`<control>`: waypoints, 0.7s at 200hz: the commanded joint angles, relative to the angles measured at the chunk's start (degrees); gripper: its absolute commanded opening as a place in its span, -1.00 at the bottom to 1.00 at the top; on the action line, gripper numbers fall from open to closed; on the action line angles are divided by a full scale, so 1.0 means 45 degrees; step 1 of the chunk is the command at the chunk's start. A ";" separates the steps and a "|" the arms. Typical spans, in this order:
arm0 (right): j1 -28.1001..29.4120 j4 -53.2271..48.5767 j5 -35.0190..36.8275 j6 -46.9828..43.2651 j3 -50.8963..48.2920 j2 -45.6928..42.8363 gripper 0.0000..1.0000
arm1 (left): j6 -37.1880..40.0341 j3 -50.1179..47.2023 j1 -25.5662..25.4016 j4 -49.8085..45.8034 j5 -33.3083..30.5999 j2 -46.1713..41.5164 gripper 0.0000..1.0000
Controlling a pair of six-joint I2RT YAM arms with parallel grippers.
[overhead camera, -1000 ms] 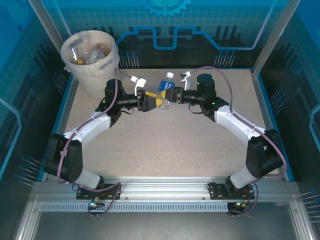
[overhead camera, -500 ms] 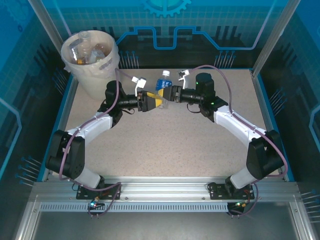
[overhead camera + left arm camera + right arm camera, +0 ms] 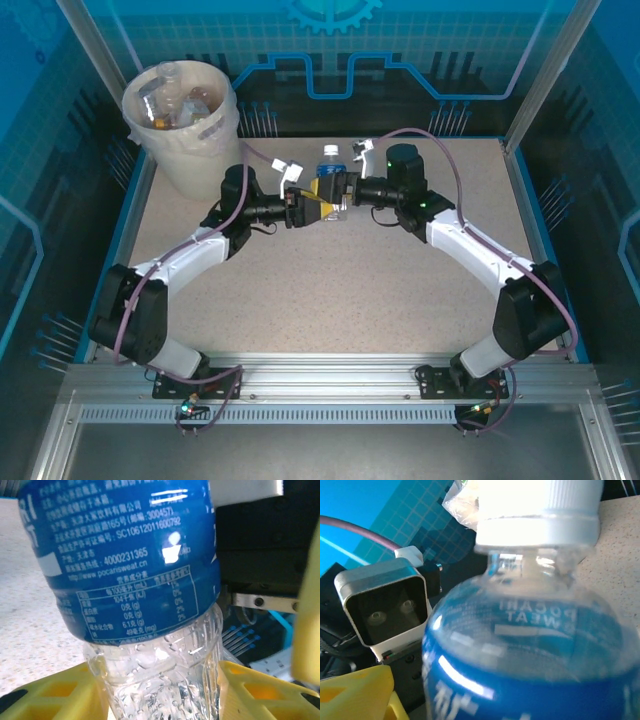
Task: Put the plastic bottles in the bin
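Bin (image 3: 190, 160) standing at the far left corner of the table (image 3: 330, 290), bottles (image 3: 178, 100) lying heaped inside it up to the rim. Both arms reaching inward, meeting near the far middle of the table, right of the bin. One blue-label bottle (image 3: 331, 172) sitting between the two claws, white cap (image 3: 540, 505) pointing away from the bases. Left gripper (image 3: 312, 207) clenching its clear lower part, yellow fingers (image 3: 55, 695) pressing on both sides. Right gripper (image 3: 347, 190) sitting at the bottle's upper half; released, jaws opening wide
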 commanded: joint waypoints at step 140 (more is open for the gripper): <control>-0.0317 -0.2599 0.5078 -0.0797 -0.0667 -0.2442 1.00 | 0.3971 0.2787 0.0789 -0.7942 -1.0050 -0.3544 -0.06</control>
